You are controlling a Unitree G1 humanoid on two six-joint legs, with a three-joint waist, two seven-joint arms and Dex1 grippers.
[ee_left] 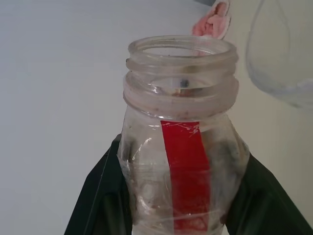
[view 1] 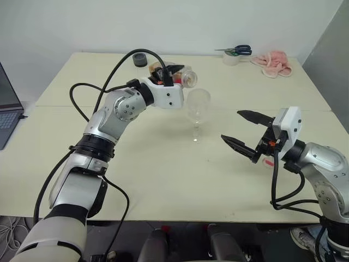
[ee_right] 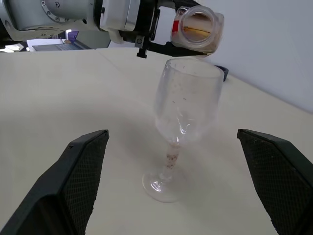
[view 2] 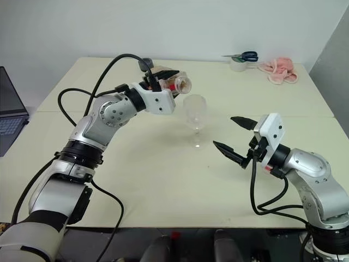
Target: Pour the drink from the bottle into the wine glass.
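My left gripper (view 1: 170, 75) is shut on the bottle (view 1: 182, 76), which lies tipped on its side with no cap on. Its open mouth (ee_right: 198, 27) hangs just above the rim of the wine glass (view 1: 197, 106). Amber drink (ee_right: 195, 30) pools along the low side inside the bottle. In the left wrist view the red label strip (ee_left: 185, 161) faces me between the two black fingers (ee_left: 98, 196). The wine glass (ee_right: 183, 107) stands upright on the table, and its bowl looks empty. My right gripper (view 1: 230, 125) is open, level, a short way to the right of the glass.
A black round lid (view 1: 140, 59) lies at the table's far side behind the bottle. Scissors (view 1: 237, 51) rest on a tape roll (view 1: 232, 59) beside a pink cloth (view 1: 275, 63) at the far right. A laptop (view 1: 8, 103) sits off the left edge.
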